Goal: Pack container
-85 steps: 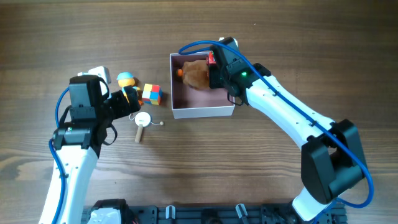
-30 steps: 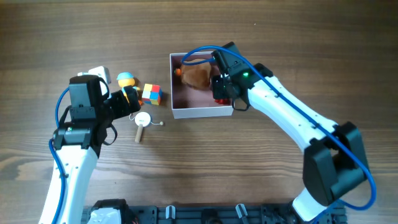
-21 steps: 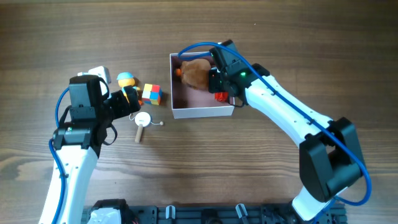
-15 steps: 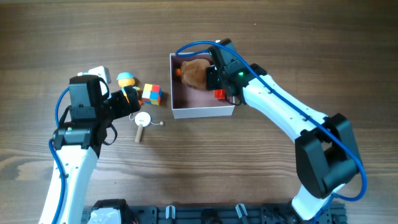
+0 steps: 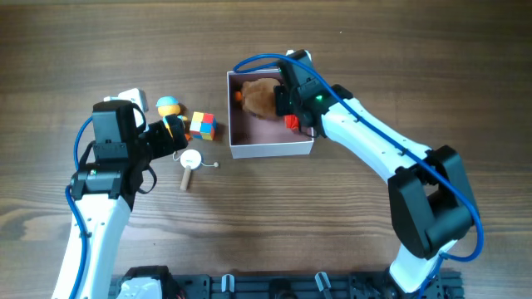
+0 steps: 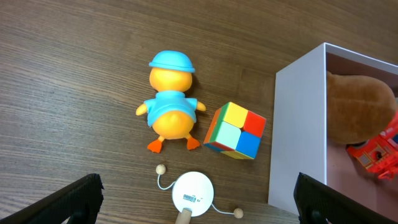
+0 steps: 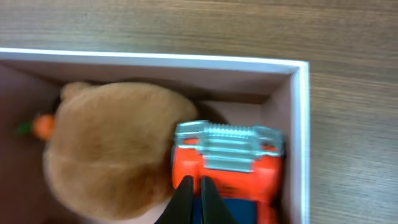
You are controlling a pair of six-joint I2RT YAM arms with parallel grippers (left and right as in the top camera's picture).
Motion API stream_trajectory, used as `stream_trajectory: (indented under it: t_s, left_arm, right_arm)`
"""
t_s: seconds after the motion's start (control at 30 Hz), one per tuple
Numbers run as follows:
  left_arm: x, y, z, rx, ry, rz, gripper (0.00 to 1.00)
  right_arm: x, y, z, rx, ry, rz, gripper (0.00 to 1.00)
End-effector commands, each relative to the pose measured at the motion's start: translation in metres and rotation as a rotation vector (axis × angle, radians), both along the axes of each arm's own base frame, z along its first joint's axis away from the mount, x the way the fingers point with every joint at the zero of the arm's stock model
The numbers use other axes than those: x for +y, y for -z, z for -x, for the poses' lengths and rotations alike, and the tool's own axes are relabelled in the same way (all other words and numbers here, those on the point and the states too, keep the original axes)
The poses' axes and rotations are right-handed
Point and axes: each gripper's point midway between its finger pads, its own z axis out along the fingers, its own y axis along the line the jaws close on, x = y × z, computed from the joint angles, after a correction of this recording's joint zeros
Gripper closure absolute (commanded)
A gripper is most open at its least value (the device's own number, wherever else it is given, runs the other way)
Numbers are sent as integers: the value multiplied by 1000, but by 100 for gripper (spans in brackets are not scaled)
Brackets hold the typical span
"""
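The container (image 5: 270, 150) is a white-walled box with a pink inside at the table's middle back. It also shows in the right wrist view (image 7: 149, 57) and the left wrist view (image 6: 298, 124). A brown plush toy (image 5: 259, 97) (image 7: 106, 143) and a red toy truck (image 5: 291, 122) (image 7: 230, 162) lie inside it. My right gripper (image 5: 285, 108) (image 7: 193, 186) is shut, its tips just over the truck's left edge beside the plush. My left gripper (image 5: 170, 133) (image 6: 199, 190) is wide open and empty, left of the container.
A yellow duck with a blue cap (image 5: 169, 108) (image 6: 169, 102), a coloured cube (image 5: 202, 125) (image 6: 236, 130) and a white disc rattle on a wooden stick (image 5: 191, 162) (image 6: 193, 194) lie left of the container. A small white object (image 5: 133, 96) sits behind the left arm.
My right gripper carried the red truck down into the container's right side, and the truck now lies there. The gripper then shifted slightly left and back. The left arm has not moved.
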Motion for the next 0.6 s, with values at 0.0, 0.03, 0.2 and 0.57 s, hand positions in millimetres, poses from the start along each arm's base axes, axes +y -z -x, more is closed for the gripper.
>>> stream_trajectory:
  t_s: [0.0,0.03,0.2,0.57]
  left_arm:
    - [3,-6,-4,-15,7,-16,0]
    - [3,-6,-4,-14,7,-16,0]
    - [3,-6,-4,-14,7,-16,0]
    - [3,-6,-4,-15,7,-16,0]
  right_arm:
    - [-34,31,-7,45,67,75,96]
    - [-37,32,-9,46,74,75,96]
    - [-43,43,-10,72,37,93,96]
    - [-37,18,-17,3,-77,145,69]
